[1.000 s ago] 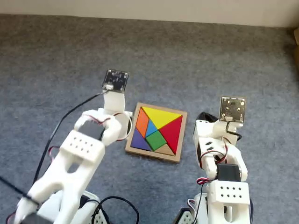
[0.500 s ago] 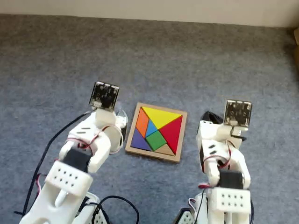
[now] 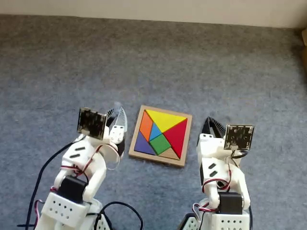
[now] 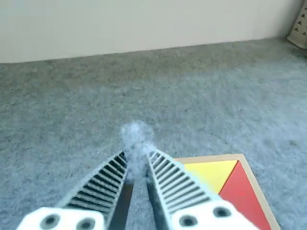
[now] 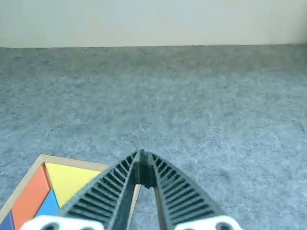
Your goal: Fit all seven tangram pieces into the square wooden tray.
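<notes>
The square wooden tray [image 3: 184, 161] lies on the grey carpet between the two arms, its seven coloured pieces fitted flat inside: yellow [image 3: 165, 120], red [image 3: 178, 134], orange [image 3: 145, 126], blue, green [image 3: 161, 143], purple and tan. My left gripper [image 3: 118, 113] sits just left of the tray, shut and empty, its tips [image 4: 137, 154] above the carpet near the tray's corner [image 4: 240, 156]. My right gripper [image 3: 210, 121] rests just right of the tray, shut with nothing held, tips [image 5: 142, 154] meeting above the carpet.
Grey carpet [image 3: 153, 62] spreads all around the tray, up to a pale wall [image 4: 144, 24] at the far side. Black cables [image 3: 120, 208] trail by the arm bases at the near edge.
Both grippers have tilted upward. The left arm rose and shifted slightly leftward; the right arm stayed almost in place. The pieces have not moved.
</notes>
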Action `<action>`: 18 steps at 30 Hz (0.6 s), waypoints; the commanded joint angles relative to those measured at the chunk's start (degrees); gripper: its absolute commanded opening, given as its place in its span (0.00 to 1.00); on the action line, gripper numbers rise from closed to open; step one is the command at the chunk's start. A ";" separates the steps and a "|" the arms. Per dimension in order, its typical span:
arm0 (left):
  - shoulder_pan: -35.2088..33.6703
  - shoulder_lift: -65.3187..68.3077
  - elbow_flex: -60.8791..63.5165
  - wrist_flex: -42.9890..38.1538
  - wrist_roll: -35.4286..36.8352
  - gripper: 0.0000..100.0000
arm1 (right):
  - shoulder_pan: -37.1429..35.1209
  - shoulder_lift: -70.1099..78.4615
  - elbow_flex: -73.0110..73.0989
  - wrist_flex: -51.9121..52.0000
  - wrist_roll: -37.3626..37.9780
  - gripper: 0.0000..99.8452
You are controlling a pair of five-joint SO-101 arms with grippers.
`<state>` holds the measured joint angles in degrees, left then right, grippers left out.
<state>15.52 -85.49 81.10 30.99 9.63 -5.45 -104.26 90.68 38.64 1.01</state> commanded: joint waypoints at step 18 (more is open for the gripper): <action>-19.30 -19.03 16.04 14.68 -0.70 0.01 | 3.30 -0.92 13.93 9.71 -0.53 0.01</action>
<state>-2.51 -102.37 96.04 39.60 9.45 -2.90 -104.53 95.78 44.18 0.92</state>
